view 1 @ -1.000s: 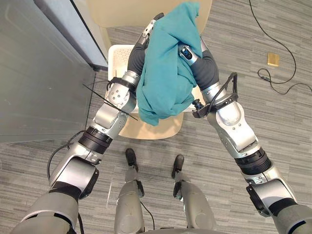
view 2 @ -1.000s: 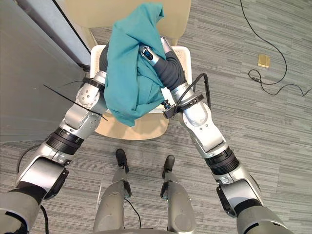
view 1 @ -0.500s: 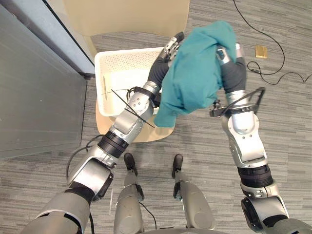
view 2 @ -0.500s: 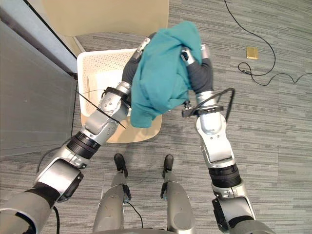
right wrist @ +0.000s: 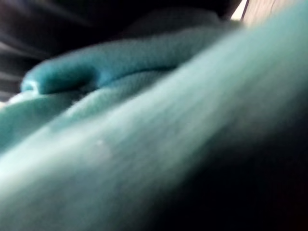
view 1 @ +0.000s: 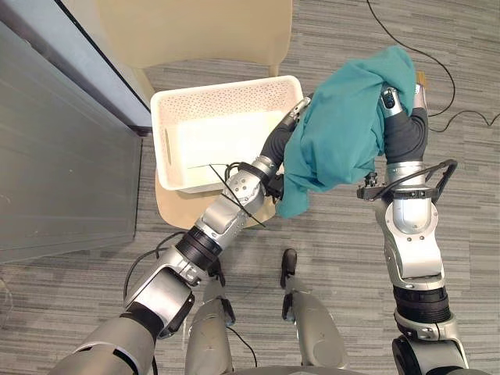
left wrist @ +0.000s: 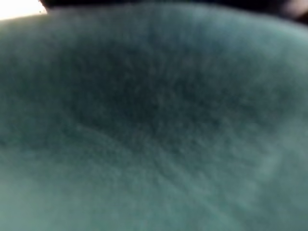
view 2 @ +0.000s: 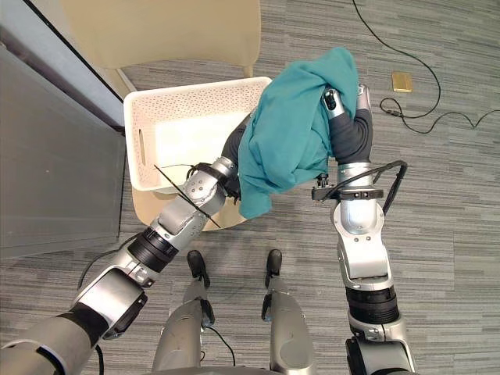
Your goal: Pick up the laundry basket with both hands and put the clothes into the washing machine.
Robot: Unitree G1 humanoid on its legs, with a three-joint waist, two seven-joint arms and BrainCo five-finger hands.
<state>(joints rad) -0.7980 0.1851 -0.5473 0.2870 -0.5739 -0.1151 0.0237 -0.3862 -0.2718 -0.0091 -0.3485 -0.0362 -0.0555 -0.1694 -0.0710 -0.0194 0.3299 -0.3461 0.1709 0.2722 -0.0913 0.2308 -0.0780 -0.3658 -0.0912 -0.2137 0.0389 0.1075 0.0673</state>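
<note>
1. Left eye view: the teal garment [view 1: 344, 117] hangs draped over both raised arms at the upper right of the frame. It is lifted clear of the white perforated laundry basket [view 1: 166, 148]. Its loose tail droops toward frame centre, just beside the basket's near right corner.
2. The left robot hand [view 1: 295, 116] reaches under the cloth from the lower left, and the right robot hand [view 2: 344, 109] comes up from the lower right. Both are partly buried in fabric, the left open and the right clenched on the cloth. In both wrist views the teal cloth lies right against the camera.
3. The basket rests on the seat of a beige chair [view 1: 195, 31] at upper centre-left, and its interior appears empty.
4. Judgement: the garment is borne on two supports because it is limp and bulky, and spreading the load keeps it from sliding off.
5. Edges: a grey panel [view 1: 55, 133] runs down the left of the frame, just beside the chair and basket, so that side is tight.
6. Open room: the grey carpet floor [view 1: 469, 203] on the right is free apart from a small tan block [view 2: 402, 81] at upper right, near the right arm.
7. Judgement: the drooping tail could catch the basket rim, and any swing is safest toward the right.
</note>
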